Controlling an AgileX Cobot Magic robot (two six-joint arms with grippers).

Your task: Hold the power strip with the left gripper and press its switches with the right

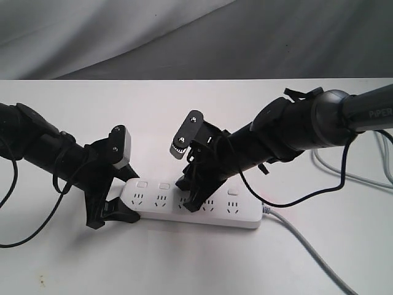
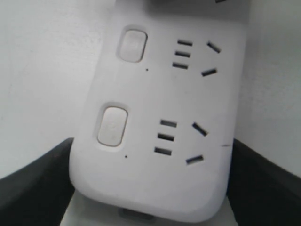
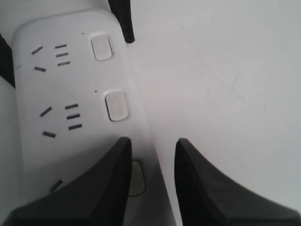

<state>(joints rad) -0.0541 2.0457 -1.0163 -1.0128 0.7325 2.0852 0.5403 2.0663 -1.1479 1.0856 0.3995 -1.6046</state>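
One power strip [image 1: 166, 206] flat, long axis L-R, cord [image 1: 307, 249] exits R end.

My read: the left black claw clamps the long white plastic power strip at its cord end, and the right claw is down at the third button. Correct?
Not quite: the left gripper clamps the long white plastic power strip at the end opposite its grey cord, as the exterior view shows. The right gripper is down at the third white push button.

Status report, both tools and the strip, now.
Left tool clamped on power strip end. Right tool slightly open, one finger over middle switch. Cord trails away, nothing blocking.
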